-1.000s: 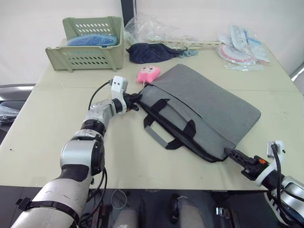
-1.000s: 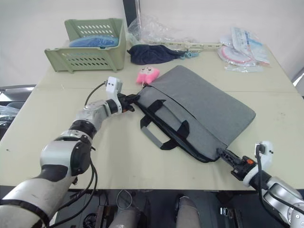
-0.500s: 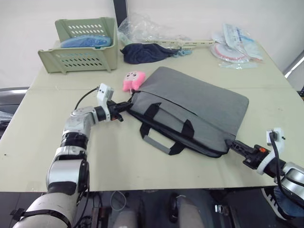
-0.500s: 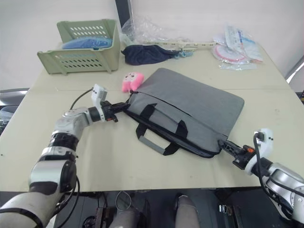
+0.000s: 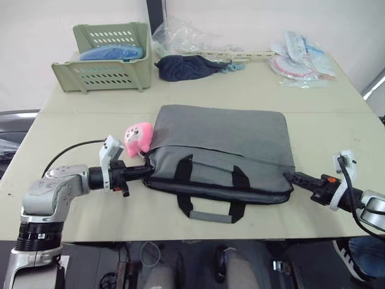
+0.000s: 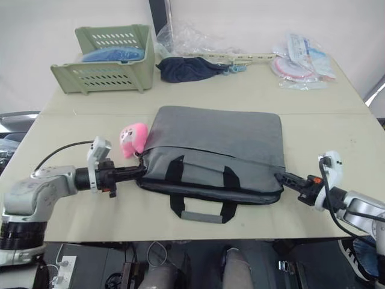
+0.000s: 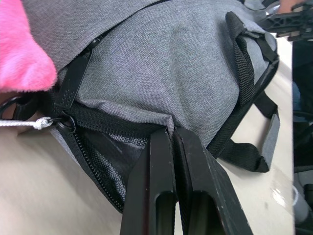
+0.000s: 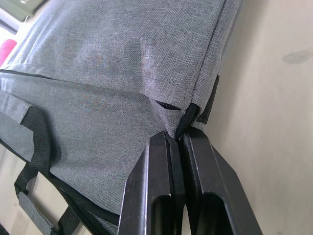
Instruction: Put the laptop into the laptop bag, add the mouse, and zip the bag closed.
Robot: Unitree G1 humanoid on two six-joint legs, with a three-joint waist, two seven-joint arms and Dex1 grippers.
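Pinching opposite ends of the laptop bag (image 5: 219, 153): left gripper (image 5: 146, 170), right gripper (image 5: 287, 176), both clenched

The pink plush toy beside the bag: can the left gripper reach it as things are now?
Probably not at once. The left gripper is shut on the laptop bag corner. The pink plush toy lies close beside it with nothing between, so it must let go first.
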